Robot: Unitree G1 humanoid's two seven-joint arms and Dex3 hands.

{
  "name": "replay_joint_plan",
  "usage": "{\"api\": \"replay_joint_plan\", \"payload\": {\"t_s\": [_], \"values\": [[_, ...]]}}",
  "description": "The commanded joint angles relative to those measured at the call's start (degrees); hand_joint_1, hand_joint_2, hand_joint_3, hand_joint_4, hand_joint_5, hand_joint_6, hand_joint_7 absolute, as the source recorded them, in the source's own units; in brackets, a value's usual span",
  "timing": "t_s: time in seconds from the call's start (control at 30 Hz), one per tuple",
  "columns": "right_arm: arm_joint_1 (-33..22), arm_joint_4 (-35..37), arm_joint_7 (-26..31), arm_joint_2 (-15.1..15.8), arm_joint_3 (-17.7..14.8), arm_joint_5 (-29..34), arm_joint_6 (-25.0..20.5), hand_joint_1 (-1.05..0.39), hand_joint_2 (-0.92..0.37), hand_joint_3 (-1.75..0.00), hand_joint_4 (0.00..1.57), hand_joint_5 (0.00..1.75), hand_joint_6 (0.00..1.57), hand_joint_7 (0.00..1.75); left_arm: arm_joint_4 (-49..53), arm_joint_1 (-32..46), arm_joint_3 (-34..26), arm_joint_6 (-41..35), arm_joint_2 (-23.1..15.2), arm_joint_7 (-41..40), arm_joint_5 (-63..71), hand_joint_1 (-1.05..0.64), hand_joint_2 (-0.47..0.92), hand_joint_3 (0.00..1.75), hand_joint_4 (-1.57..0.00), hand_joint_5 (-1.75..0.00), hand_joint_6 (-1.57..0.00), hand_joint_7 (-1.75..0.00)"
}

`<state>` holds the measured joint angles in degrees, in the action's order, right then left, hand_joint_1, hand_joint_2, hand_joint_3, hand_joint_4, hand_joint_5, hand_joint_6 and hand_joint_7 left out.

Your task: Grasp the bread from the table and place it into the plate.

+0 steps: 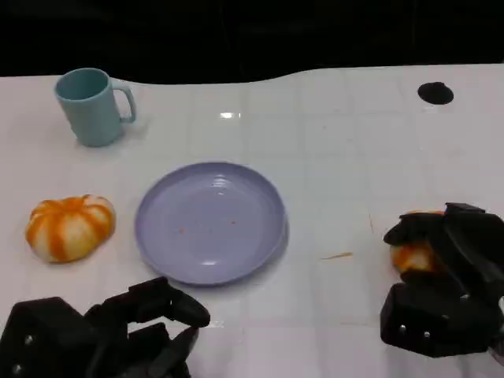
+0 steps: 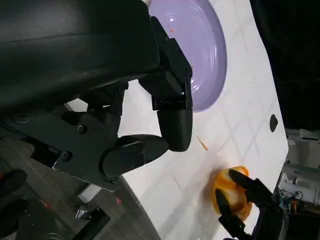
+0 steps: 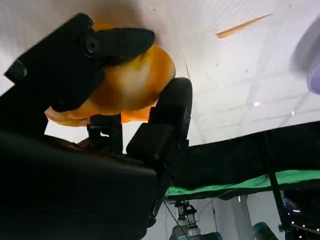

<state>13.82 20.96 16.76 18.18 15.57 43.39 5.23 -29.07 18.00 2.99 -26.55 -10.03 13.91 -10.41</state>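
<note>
Big white table fills most of the head view, with a black backdrop along the top. Dead centre sits the lavender plate, nothing in it except a few tiny crumbs. Right hand is at the lower right of the frame, fingers wrapped around a bread, an orange and white roll that's still down at table level, well to the right of the plate. The right wrist view shows it best: black fingers clamped over and under the roll. Left hand is parked at the lower left, just below the plate, fingers loosely curled and holding nothing. A second roll lies at the left edge, just beside the plate. Pale teal mug is upper left, upright, handle pointing right. Small black hole in the table, upper right.
</note>
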Motion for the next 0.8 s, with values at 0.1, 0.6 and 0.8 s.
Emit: {"api": "replay_joint_plan", "payload": {"t_s": [0.1,0.6,0.8], "values": [[0.9,0.4,2.5,0.5,-0.6,-1.5,2.0,-0.1,-0.43,-1.04,0.91,1.75,0.98,0.99,-0.2,0.1,-0.1,0.6,-0.3,-0.3,0.3,-0.28,0.73,0.76,-0.67,-1.75,-0.64,-1.26],[3.2,-2.6,2.8,-0.5,-0.3,-3.7,8.5,-0.1,-0.38,-1.11,0.93,1.75,0.7,1.71,0.5,-0.7,-0.2,0.3,-0.2,-0.4,0.6,-0.24,0.73,0.78,-0.66,-1.75,-0.63,-1.28],[3.4,-4.9,2.9,-1.7,-0.4,-4.2,10.5,-0.12,-0.28,-1.27,0.97,1.75,0.77,1.6,1.1,-1.0,0.0,1.1,-0.1,-0.3,1.0,-0.24,0.73,0.79,-0.65,-1.75,-0.62,-1.29]]}}
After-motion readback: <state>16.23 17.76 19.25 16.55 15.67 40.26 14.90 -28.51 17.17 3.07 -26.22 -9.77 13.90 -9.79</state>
